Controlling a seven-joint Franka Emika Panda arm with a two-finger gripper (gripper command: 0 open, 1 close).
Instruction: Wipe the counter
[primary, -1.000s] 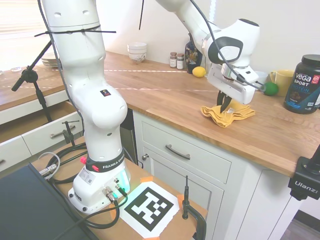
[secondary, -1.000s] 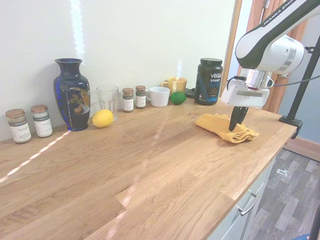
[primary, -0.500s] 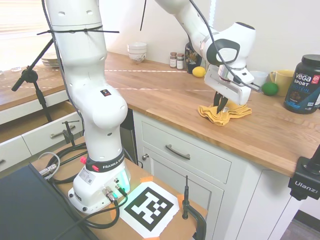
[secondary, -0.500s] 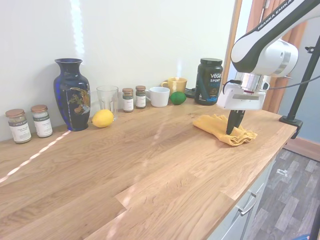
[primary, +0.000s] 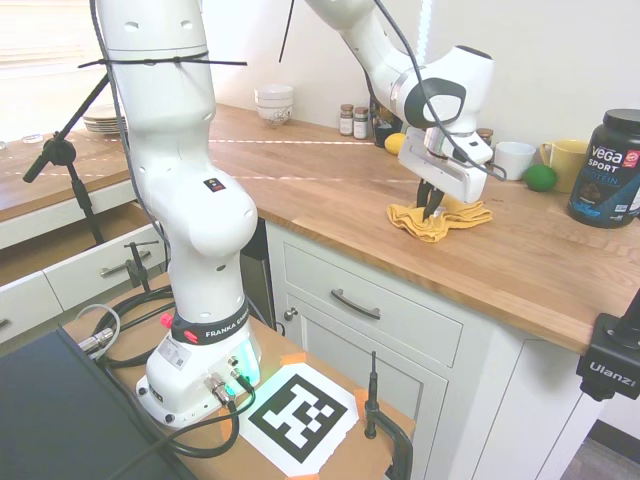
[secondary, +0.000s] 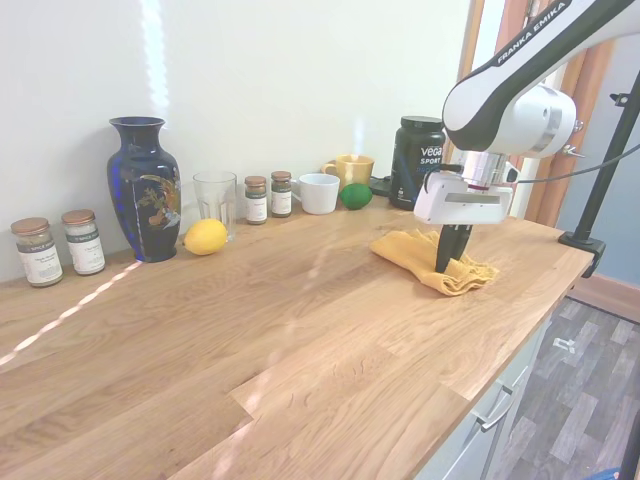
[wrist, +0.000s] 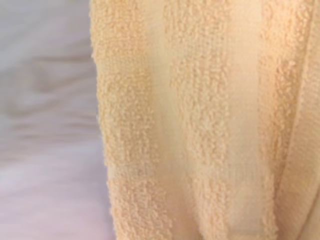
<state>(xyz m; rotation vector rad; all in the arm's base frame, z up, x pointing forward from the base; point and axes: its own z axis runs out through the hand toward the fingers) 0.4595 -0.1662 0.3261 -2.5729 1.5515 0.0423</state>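
A crumpled yellow cloth (primary: 432, 219) (secondary: 428, 258) lies on the long brown wooden counter (primary: 330, 190) (secondary: 280, 330), near its front edge. My gripper (primary: 431, 207) (secondary: 443, 262) points straight down into the cloth, fingers shut on it and pressing it to the wood. The wrist view is filled by the cloth's yellow terry weave (wrist: 200, 120) beside blurred counter.
Along the wall stand a blue vase (secondary: 144, 188), a lemon (secondary: 205, 236), a glass (secondary: 215, 198), spice jars (secondary: 268, 195), a white mug (secondary: 319, 193), a lime (secondary: 356, 195), a yellow mug (secondary: 349, 168) and a black Vega tub (secondary: 416, 162) (primary: 607, 168). Stacked bowls (primary: 274, 103) sit further back.
My gripper has dragged the cloth along the counter, away from the black tub and toward the vase end. The cloth bunched slightly as it slid.
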